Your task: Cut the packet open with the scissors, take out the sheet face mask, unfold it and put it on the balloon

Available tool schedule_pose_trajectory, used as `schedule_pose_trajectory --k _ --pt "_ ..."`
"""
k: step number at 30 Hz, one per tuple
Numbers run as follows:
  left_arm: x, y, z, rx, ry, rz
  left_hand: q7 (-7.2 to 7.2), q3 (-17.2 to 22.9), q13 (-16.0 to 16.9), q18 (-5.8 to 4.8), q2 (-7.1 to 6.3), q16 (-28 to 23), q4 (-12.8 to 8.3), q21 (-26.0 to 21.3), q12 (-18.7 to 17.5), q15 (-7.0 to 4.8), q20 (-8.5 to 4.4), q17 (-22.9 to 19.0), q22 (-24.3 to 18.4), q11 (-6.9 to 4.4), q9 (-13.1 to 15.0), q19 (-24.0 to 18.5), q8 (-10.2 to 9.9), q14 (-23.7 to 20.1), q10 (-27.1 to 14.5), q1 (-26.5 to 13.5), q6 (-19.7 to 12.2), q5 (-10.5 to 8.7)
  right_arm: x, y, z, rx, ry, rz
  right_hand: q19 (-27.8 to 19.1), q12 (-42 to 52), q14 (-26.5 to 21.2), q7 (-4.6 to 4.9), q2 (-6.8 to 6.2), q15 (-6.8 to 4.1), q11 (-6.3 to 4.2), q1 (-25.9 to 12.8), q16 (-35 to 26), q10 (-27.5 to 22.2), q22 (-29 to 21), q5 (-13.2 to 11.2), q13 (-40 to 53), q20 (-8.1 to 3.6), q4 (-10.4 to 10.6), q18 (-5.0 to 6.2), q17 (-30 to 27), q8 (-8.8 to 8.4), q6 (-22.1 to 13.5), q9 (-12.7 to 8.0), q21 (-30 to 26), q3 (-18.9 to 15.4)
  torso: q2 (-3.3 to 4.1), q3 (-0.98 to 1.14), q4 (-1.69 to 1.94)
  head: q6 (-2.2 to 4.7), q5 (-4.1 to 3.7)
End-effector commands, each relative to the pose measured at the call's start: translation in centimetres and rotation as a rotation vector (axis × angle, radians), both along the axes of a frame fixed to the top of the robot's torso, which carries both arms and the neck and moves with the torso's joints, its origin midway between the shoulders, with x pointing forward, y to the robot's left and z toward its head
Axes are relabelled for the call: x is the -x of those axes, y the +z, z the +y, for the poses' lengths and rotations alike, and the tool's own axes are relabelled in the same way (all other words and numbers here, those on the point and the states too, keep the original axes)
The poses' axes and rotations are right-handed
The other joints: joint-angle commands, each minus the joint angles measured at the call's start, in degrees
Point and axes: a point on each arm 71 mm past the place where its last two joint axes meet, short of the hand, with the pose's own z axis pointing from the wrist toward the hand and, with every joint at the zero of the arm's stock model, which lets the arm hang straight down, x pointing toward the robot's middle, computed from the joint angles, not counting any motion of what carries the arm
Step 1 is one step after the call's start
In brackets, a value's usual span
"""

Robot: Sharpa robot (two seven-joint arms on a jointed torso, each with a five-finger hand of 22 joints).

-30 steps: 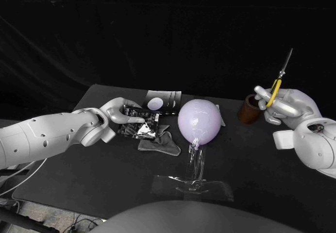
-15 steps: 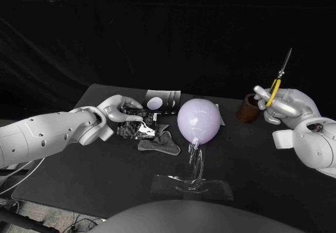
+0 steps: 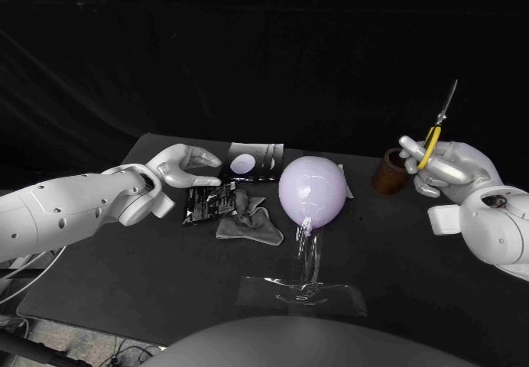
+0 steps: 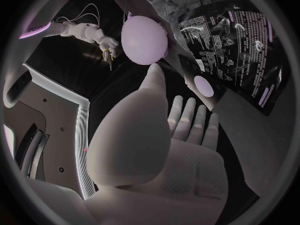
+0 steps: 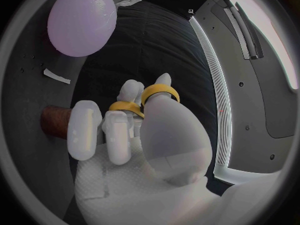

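left hand [image 3: 182,167]: above the far left of the table [image 3: 121,267], fingers spread, holding nothing.
packet [image 3: 212,202]: lies flat just near of this hand, left of the balloon [image 3: 309,188].
grey cloth [image 3: 249,222]: crumpled, touching the packet's right side; i judge it is a towel, not the mask.
right hand [image 3: 454,170]: far right, fingers closed through the yellow rings of the scissors [image 3: 439,122], blades up.
step: i think, to draw the left hand back from the packet it has let go.
how: keep the left fingers open, so the packet stays on the table; hold the scissors still.
care: the balloon on its clear stand [image 3: 306,289] probably tips easily; lay the mask on softly.
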Motion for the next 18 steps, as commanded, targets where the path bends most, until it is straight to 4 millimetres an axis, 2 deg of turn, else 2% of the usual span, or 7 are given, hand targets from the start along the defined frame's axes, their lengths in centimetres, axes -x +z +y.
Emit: schedule_pose_trajectory --k 1,6,12,16,17,18 --pt "-0.2 0.6 -0.2 0.047 -0.026 -0.019 2.45 0.42 -0.04 -0.95 0.32 -0.3 0.03 -0.29 -0.03 0.06 0.08 -0.19 -0.07 -0.34 -0.1 -0.52 0.21 -0.64 -0.16 0.53 -0.39 0.0 0.0 0.0 0.1 -0.017 0.019 0.005 0.24 29.61 4.82 -0.34 7.76 -0.55 -4.7 8.54 0.22 8.89 6.88 -0.12 0.02 0.04 -0.33 -0.03 8.88 -0.2 0.06 0.06 0.32 0.05 0.03 0.0 -0.04 -0.04 -0.14" --pt "-0.5 1.0 -0.3 0.088 -0.018 -0.029 2.61 1.23 0.08 -0.84 1.22 0.23 -0.09 -0.2 0.42 -0.47 0.04 -0.19 0.02 0.0 -0.15 -0.46 0.65 -0.25 0.69 0.89 0.23 -0.04 -0.1 -0.1 0.1 -0.013 0.021 0.003 0.24 29.61 4.82 -0.34 7.76 -0.55 -4.7 8.54 0.22 8.89 6.88 -0.12 0.02 0.04 -0.33 -0.03 8.88 -0.2 0.06 0.06 0.32 0.05 0.03 -0.01 0.0 0.02 -0.23" --pt "-1.1 1.9 -0.1 0.144 0.005 -0.054 3.15 3.13 0.24 -0.52 3.37 1.71 -0.67 0.64 1.8 -0.34 0.03 -0.06 0.5 1.27 -0.22 1.89 1.88 3.0 4.52 2.25 3.16 -0.08 -0.2 -0.1 0.0 -0.001 0.024 -0.005 0.27 29.76 4.83 -0.38 7.9 -0.57 -4.73 8.93 0.25 8.9 6.94 -0.12 0.23 0.02 -0.66 -0.04 8.94 -0.31 0.08 0.18 0.37 -0.03 0.07 0.0 0.0 0.1 -0.43" --pt "-1.5 2.6 -0.4 0.18 0.008 -0.064 3.04 4.05 0.06 -0.43 4.14 3.97 -1.11 2.11 1.97 -0.89 0.01 1.11 1.34 1.68 -0.56 6.85 2.1 7.65 6.39 3.03 4.77 -0.01 -0.3 0.0 0.0 0.022 0.038 -0.02 0.27 29.79 4.82 -0.4 8.0 -0.59 -4.75 9.18 0.25 8.9 6.95 -0.11 0.31 0.01 -0.87 -0.04 8.94 -0.41 0.08 0.25 0.38 -0.09 0.07 -0.01 0.0 0.28 -0.52" --pt "-1.5 2.7 -0.6 0.191 0.007 -0.064 3.06 4.39 0.05 -0.32 4.39 4.79 -1.32 3.61 2.11 -1.1 0.03 1.26 2.2 1.83 -0.74 11.76 2.07 9.71 7.3 3.38 5.36 -0.02 -0.3 0.0 0.1 0.03 0.043 -0.024 0.32 29.76 4.82 -0.41 8.06 -0.6 -4.76 9.42 0.26 8.89 7.01 -0.11 0.34 0.0 -1.09 -0.06 8.94 -0.51 0.06 0.3 0.45 -0.15 0.07 0.0 -0.03 0.42 -0.63" --pt "-1.6 2.8 -0.8 0.205 0.006 -0.065 3.07 4.58 0.03 0.0 4.59 5.3 -1.36 4.67 2.13 -1.41 -0.07 1.4 2.77 1.84 -0.83 14.85 2.07 10.97 7.7 3.5 5.69 0.02 -0.3 0.0 0.1 0.042 0.052 -0.028 0.3 29.75 4.82 -0.42 8.12 -0.61 -4.77 9.6 0.26 8.88 7.01 -0.1 0.37 -0.01 -1.23 -0.06 8.94 -0.57 0.05 0.33 0.44 -0.17 0.07 -0.01 -0.04 0.48 -0.68"
